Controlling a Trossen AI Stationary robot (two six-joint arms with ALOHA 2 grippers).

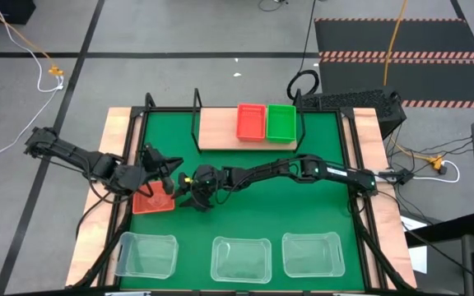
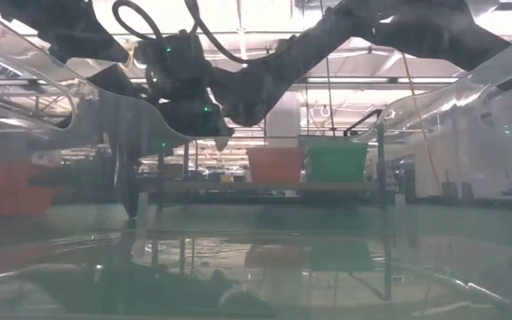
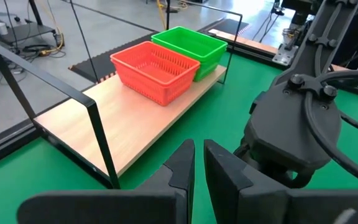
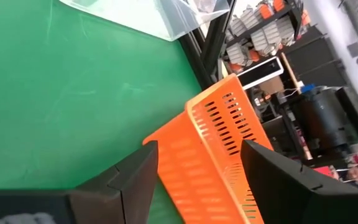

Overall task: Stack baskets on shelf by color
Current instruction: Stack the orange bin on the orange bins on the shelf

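A red-orange basket (image 1: 151,203) lies on the green mat at the table's left. My right gripper (image 4: 199,149) reaches across from the right and is open, with one finger on each side of that basket's corner (image 4: 216,143). My left gripper (image 3: 199,152) hovers just beyond the basket's far right corner, fingers shut on nothing that shows. The shelf (image 1: 220,127) stands at the far edge. A red-orange basket (image 1: 251,121) and a green basket (image 1: 281,122) sit side by side on its right part. Three clear baskets (image 1: 240,259) line the near edge. My right gripper has its open fingers (image 4: 135,177) on either side of the red-orange basket's corner wall (image 4: 225,124), coming in slanting from the table's right. Whether either finger touches the wall I cannot tell.
The shelf's black frame posts (image 3: 101,134) rise at its ends, and its left half (image 3: 104,118) is bare wood. The two arms are close together over the mat's left part (image 1: 212,177). The clear baskets (image 1: 146,253) (image 1: 312,253) block the near edge. Cables lie on the floor beyond.
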